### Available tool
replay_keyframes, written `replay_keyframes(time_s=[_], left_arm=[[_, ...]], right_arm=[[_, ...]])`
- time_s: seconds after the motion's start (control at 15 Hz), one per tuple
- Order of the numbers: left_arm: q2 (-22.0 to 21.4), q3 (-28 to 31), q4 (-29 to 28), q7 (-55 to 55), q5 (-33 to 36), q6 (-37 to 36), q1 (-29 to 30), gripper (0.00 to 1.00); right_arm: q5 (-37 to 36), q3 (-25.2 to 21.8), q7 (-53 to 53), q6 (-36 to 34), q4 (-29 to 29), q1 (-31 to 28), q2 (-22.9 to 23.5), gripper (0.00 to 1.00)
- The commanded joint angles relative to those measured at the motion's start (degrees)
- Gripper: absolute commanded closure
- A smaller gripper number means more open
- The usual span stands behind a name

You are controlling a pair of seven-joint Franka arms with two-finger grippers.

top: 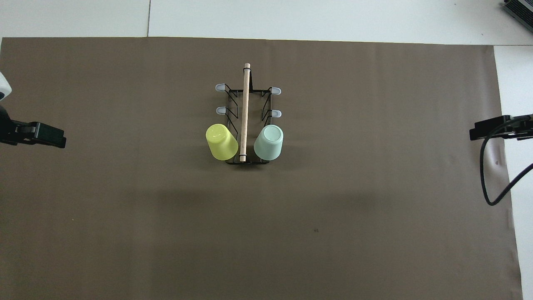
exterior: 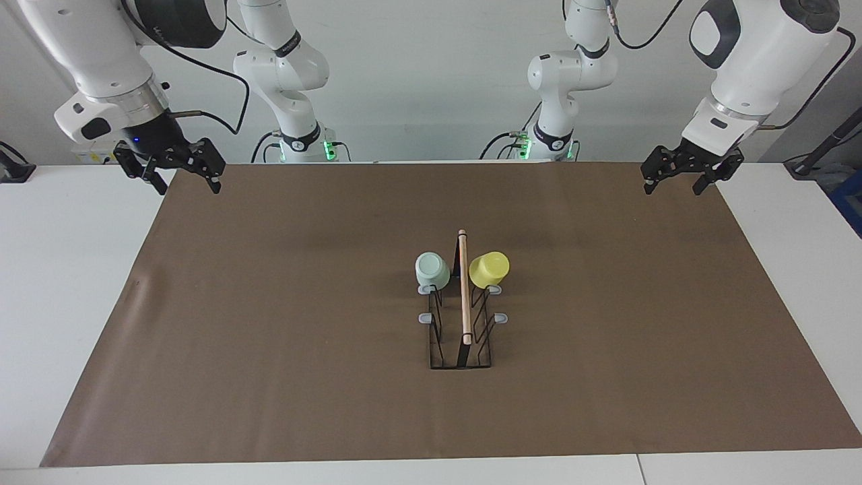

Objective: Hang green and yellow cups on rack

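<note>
Both cups already hang upside down on the rack point(exterior: 461, 316), which stands mid-mat with its wooden rod handle point(exterior: 464, 286) running at 12-to-6 o'clock in the facing view. The green cup point(exterior: 432, 269) sits on the prong pair nearest the robots on the right arm's side of the rod, at about 9 o'clock from the rod; the yellow cup point(exterior: 489, 268) mirrors it at 3 o'clock, on the left arm's side. The four grey-tipped prongs farther from the robots are bare.

Judging by their look, these cups are light, stiff plastic with smooth, slightly slippery tapered walls. A pinch across the wall near the wide rim would hold best. The wire rack looks light too, so a careless tug could drag it.

The right gripper point(exterior: 180, 176) hangs open and empty over the mat's edge at its own end. The left gripper point(exterior: 677, 178), likewise open and empty, waits at its end
</note>
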Motion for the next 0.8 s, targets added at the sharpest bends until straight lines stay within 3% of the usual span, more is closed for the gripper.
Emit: replay_keyframes(time_s=[0.0, 0.13, 0.4, 0.74], left_arm=[[-1.0, 0.2, 0.8, 4.3, -1.0, -2.8, 0.4, 0.0], [-0.6, 0.4, 3.0, 4.1, -4.3, -3.7, 0.1, 0.0], [-0.4, 0.0, 5.7, 4.1, -4.5, -6.0, -0.3, 0.0], [-0.5, -0.2, 5.3, 4.2, -4.0, -6.5, -0.6, 0.0]], right_arm=[[0.4, -0.1, -0.3, 1.3, -1.6, 0.0, -1.2, 0.0], [0.4, -0.1, -0.4, 1.4, -1.6, 0.0, -1.2, 0.0], [0.4, -0.1, -0.3, 1.4, -1.6, 0.0, -1.2, 0.0], [0.4, -0.1, -0.3, 1.4, -1.5, 0.0, -1.2, 0.0]])
